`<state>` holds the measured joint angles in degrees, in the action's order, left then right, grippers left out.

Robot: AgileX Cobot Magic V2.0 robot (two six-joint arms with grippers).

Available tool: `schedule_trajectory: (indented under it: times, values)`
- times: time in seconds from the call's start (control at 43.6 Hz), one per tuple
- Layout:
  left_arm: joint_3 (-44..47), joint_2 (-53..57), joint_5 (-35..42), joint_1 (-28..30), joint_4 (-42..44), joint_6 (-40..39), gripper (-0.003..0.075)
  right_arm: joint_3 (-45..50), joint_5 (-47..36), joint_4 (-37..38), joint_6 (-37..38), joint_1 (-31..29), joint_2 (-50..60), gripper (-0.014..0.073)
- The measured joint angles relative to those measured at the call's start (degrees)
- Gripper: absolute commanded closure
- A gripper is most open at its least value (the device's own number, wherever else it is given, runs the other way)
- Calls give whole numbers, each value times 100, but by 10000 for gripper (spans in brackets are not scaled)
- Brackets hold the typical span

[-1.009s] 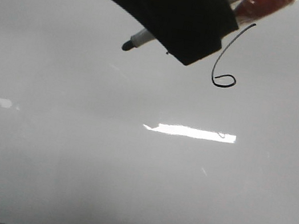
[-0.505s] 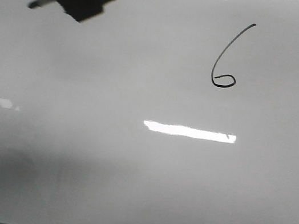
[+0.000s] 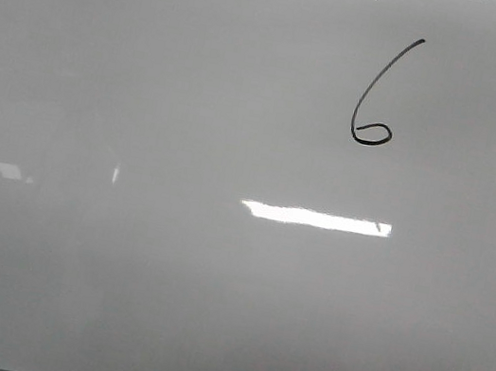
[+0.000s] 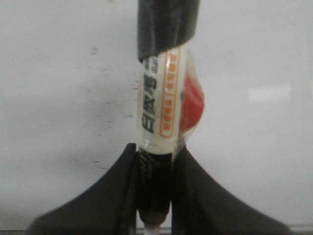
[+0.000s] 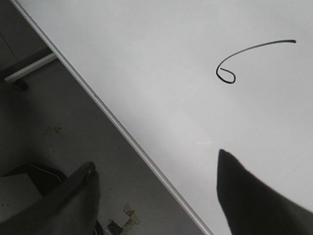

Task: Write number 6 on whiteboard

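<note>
**Kid:** Where is the number 6 (image 3: 377,91)?

**Me:** It sits on the whiteboard (image 3: 161,295), up near the far edge and a bit to my right side. It is one thin black line: a long bent stroke with a small flat loop at the end. My right wrist camera sees it too, well away from the board's thin silver edge.

**Kid:** What is your left hand doing?

**Me:** My left gripper (image 4: 155,196) is squeezed tight around the marker (image 4: 164,105). The two dark fingers (image 4: 110,196) press on its black lower part, just under the white label with the red patch.

**Kid:** And your right hand?

**Me:** My right gripper (image 5: 156,196) has its fingers spread wide, with nothing between them. It hangs over the board's edge, one finger over the board and one over the floor (image 5: 44,107).

**Kid:** Is the marker hard to hold?

**Me:** I think it is light and stiff, but smooth, so it could slip or turn if I squeeze softly. Low on the barrel, close to the tip, looks like the best place to hold it. The tip is blurry in my camera, so I can't say if it touches the board.

**Kid:** And the 6 itself?

**Me:** I think wet ink like that would smear if I rubbed it. The board looks hard and shiny. The number looks done to me.
</note>
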<state>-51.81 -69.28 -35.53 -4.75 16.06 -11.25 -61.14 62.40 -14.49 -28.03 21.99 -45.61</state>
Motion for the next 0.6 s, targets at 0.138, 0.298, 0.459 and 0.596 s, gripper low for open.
schedule_trajectory:
  times: [0.138, 0.298, 0.459, 0.596]
  values:
    - [318, -13, 938, 464, -284, -114, 682, 0, 0, 0, 0, 0, 0, 64]
    - [355, -269, 1531, 535, -350, -117, 682, 0, 0, 0, 0, 0, 0, 64]
    - [355, -682, 1829, 535, -352, -117, 681, 0, 0, 0, 0, 0, 0, 64]
    - [355, -1062, 1999, 535, -352, -125, 681, 0, 0, 0, 0, 0, 0, 64]
